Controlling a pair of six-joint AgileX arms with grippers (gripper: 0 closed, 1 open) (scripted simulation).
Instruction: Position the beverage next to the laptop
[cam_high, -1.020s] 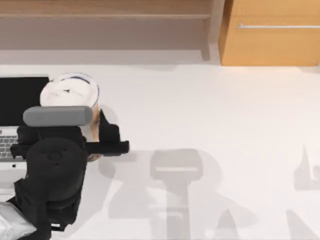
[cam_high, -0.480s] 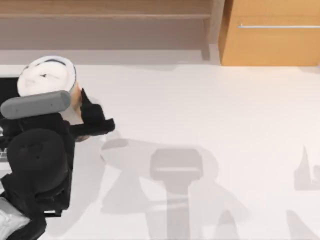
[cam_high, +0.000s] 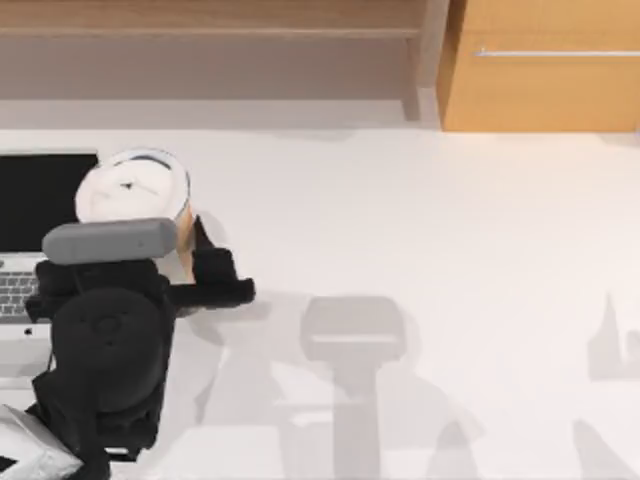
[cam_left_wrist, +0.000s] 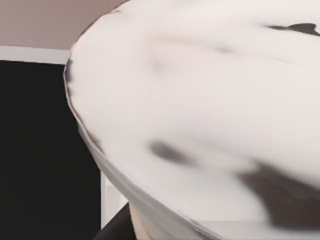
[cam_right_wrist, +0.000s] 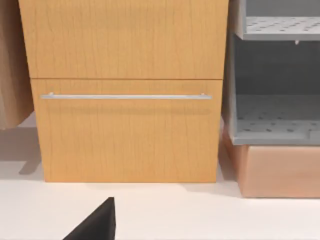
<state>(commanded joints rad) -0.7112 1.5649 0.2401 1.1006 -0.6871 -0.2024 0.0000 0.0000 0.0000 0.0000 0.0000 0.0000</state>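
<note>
The left pincer (cam_high: 185, 262) grips the beverage (cam_high: 133, 187) at the counter's (cam_high: 420, 220) left side, the cup just right of the laptop (cam_high: 40, 200) screen, probably not yet set down; the right arm is parked.

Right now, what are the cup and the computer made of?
The cup looks like paper: matte tan-orange side, with a smooth white lid, probably plastic. The laptop seems to be silver-grey metal or plastic, with a glossy black screen. My left gripper is at the cup.
</note>
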